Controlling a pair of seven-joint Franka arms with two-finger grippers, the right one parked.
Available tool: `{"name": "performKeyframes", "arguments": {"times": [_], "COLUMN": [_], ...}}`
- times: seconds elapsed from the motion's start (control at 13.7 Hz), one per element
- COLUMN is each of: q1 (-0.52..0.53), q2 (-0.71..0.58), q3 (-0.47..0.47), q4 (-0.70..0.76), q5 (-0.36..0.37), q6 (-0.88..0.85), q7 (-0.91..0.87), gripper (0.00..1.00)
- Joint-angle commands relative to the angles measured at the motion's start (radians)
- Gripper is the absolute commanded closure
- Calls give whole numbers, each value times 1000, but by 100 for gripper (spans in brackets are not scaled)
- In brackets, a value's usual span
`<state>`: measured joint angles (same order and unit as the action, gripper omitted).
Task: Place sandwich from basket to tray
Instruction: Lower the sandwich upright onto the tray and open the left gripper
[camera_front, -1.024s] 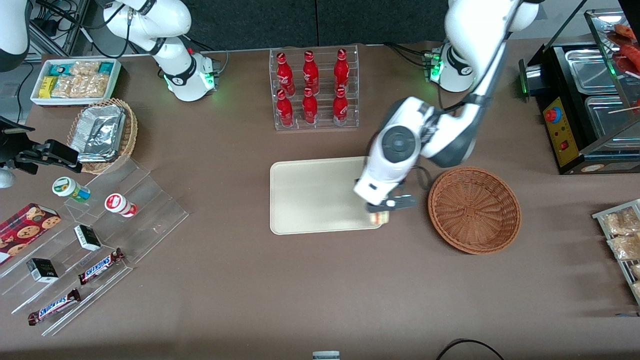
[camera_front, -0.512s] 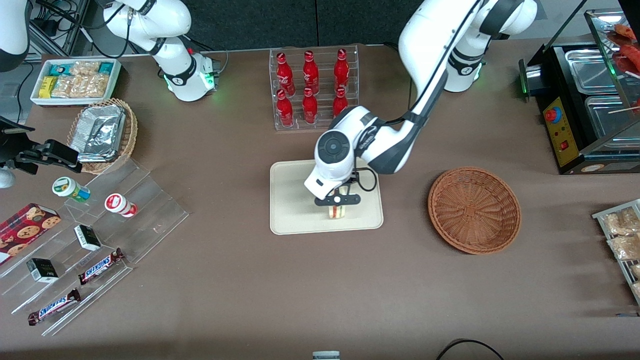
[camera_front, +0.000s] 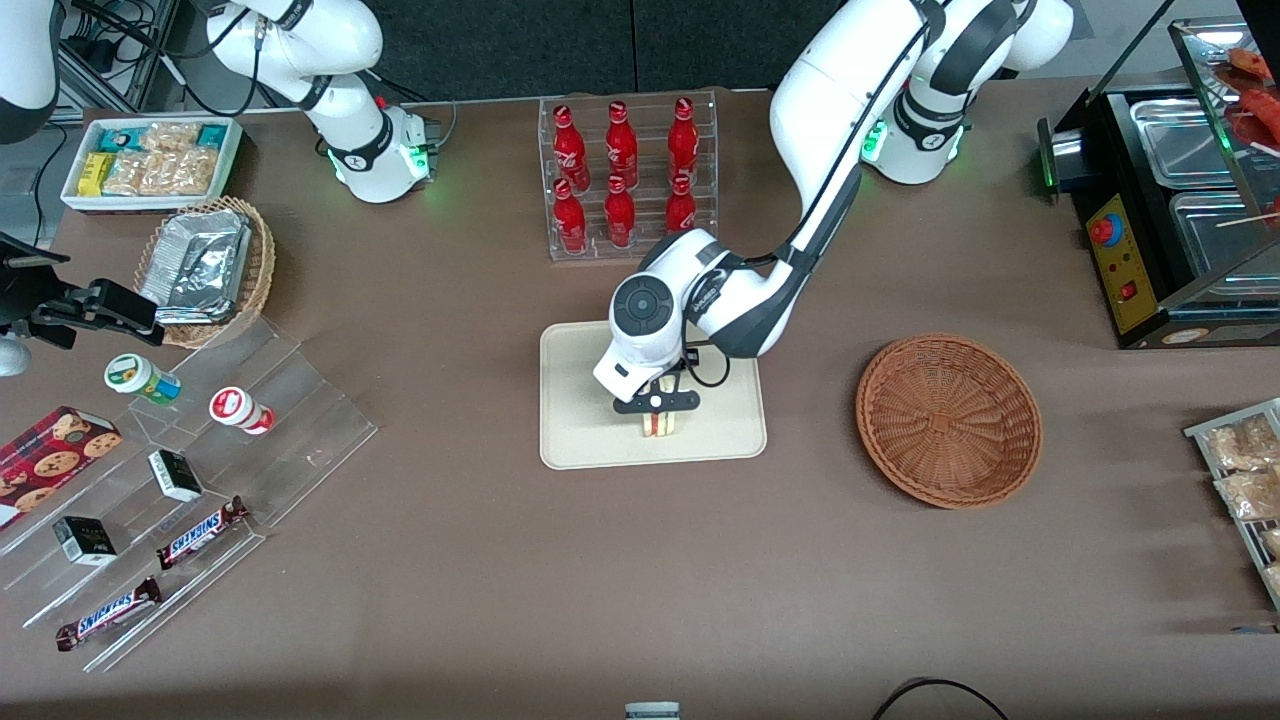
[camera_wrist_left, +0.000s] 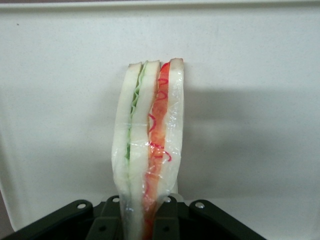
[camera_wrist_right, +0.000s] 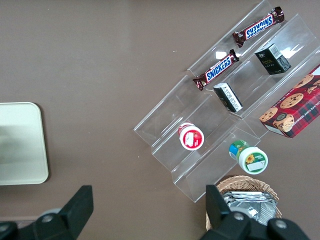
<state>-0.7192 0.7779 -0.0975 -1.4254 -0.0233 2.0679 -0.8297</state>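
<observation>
My left gripper (camera_front: 657, 412) is over the cream tray (camera_front: 580, 420), shut on the sandwich (camera_front: 660, 424), which points down at the tray. In the left wrist view the wrapped sandwich (camera_wrist_left: 147, 145) shows white bread with red and green filling, pinched between the black fingers (camera_wrist_left: 107, 222), with the tray surface (camera_wrist_left: 250, 75) just under it. I cannot tell whether it touches the tray. The reddish-brown wicker basket (camera_front: 948, 418) stands beside the tray toward the working arm's end and has nothing in it.
A clear rack of red bottles (camera_front: 626, 176) stands farther from the front camera than the tray. A clear stepped display (camera_front: 170, 480) with snacks, a tan basket of foil containers (camera_front: 205, 268) and a white snack bin (camera_front: 150, 160) lie toward the parked arm's end.
My gripper has carried the sandwich from the tray's edge nearest the basket across to the middle of the tray, and it has come lower.
</observation>
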Motion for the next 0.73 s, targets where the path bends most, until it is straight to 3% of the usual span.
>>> {"name": "performKeyframes", "arguments": {"times": [0.0, 0.07, 0.66], "q1": [-20, -20, -16], "q2": [20, 20, 11], "q3": [18, 18, 19], "q4": [40, 40, 58], "q5": [-1, 0, 3], "q6": [-6, -5, 0], "q7": [-28, -26, -5], "gripper": [61, 1, 0]}}
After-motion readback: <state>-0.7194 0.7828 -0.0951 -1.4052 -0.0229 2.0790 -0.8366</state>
